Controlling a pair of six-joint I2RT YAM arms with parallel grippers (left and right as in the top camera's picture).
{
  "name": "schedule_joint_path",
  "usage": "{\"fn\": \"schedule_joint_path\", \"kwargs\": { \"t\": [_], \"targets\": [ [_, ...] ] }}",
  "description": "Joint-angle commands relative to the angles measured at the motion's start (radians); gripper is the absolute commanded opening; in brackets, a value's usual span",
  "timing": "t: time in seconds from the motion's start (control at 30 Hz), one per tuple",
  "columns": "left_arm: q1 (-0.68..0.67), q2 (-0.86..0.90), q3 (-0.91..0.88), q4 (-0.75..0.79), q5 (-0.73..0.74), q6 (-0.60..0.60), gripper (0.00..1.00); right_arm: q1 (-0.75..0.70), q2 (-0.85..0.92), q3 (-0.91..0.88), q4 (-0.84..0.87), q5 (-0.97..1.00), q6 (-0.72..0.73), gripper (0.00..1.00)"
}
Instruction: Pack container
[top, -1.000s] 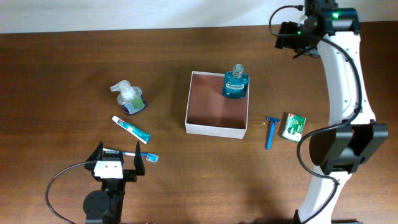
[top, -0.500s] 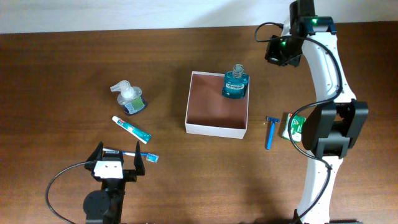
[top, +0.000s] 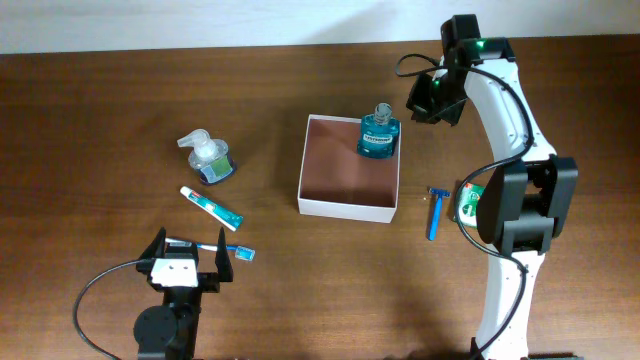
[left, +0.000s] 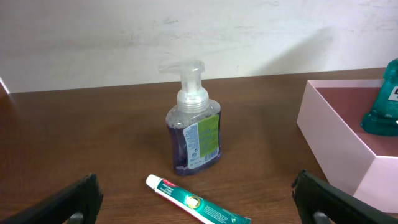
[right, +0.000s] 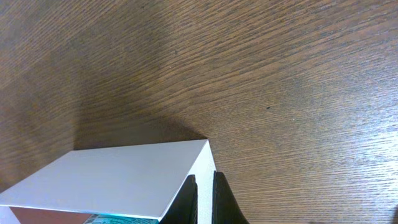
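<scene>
The container (top: 348, 208), a shallow square white-walled box with a pinkish-brown floor, sits mid-table. A teal mouthwash bottle (top: 378, 133) stands in its far right corner. My right gripper (top: 415, 105) is shut and holds nothing. It hovers just outside that corner. In the right wrist view its closed tips (right: 204, 186) overlap the container's white outer wall (right: 124, 174); I cannot tell whether they touch. My left gripper (top: 190, 250) stands wide open at the near left. Its view shows a toothpaste tube (left: 199, 202) between the spread fingers, nothing held.
A clear soap pump bottle (top: 208, 158) and the toothpaste tube (top: 211, 207) lie left of the container. A blue toothbrush (top: 215, 248) lies by my left gripper. A blue razor (top: 434, 212) and a green box (top: 470, 202) sit right of the container.
My right arm has swung left and nearer, from the far right corner of the table to the container's far right corner. Its jaws closed on the way. The left arm has not moved.
</scene>
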Motion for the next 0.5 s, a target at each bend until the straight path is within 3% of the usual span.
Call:
{"fn": "schedule_joint_path", "kwargs": {
  "t": [0.0, 0.23, 0.47],
  "targets": [
    [-0.004, -0.004, -0.005, 0.000, -0.002, -0.006, 1.00, 0.003, 0.002, -0.004, 0.005, -0.016, 0.071, 0.04],
    [-0.004, -0.004, -0.005, 0.000, -0.002, -0.006, 1.00, 0.003, 0.002, -0.019, 0.047, -0.021, 0.241, 0.04],
    [-0.004, -0.004, -0.005, 0.000, -0.002, -0.006, 0.99, 0.003, 0.003, -0.019, 0.069, -0.047, 0.269, 0.04]
  ]
}}
